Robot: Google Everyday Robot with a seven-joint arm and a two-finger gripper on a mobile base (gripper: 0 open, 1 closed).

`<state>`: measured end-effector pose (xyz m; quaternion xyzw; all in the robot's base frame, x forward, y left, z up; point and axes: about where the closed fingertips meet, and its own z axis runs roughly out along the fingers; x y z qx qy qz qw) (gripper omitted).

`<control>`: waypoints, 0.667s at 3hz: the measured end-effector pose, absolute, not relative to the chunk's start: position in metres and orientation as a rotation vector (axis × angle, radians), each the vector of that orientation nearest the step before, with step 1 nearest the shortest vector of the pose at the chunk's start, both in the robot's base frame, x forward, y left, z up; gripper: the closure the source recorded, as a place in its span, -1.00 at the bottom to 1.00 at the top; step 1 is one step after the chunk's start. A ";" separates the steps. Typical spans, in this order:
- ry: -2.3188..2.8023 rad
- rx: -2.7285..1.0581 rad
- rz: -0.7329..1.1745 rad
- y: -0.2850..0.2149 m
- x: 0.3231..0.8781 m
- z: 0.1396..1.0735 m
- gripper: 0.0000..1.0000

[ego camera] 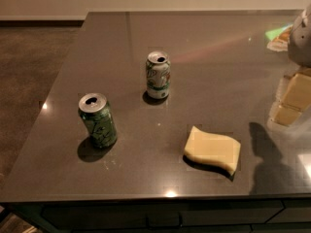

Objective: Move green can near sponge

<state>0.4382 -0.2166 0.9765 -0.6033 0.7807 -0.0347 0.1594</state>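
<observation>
The green can [98, 120] stands on the dark grey table [209, 57] at the front left, dark green with lighter markings and an open silver top. The sponge [213, 150], pale yellow and wavy, lies flat at the front, right of centre, about two can widths from the green can. My gripper [291, 101] is at the right edge of the view, above the table, right of the sponge and far from the green can. It holds nothing that I can see.
A white and pale-green can [158, 75] with red marks stands upright mid-table, behind and between the green can and the sponge. A green patch shows at the far right, behind one finger of my gripper. The table's left and front edges are near the green can.
</observation>
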 end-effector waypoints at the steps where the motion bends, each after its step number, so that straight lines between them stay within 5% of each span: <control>1: 2.231 -1.724 -0.099 -0.217 0.438 0.977 -1.00; 2: 2.229 -1.702 -0.028 -0.210 0.446 0.981 -1.00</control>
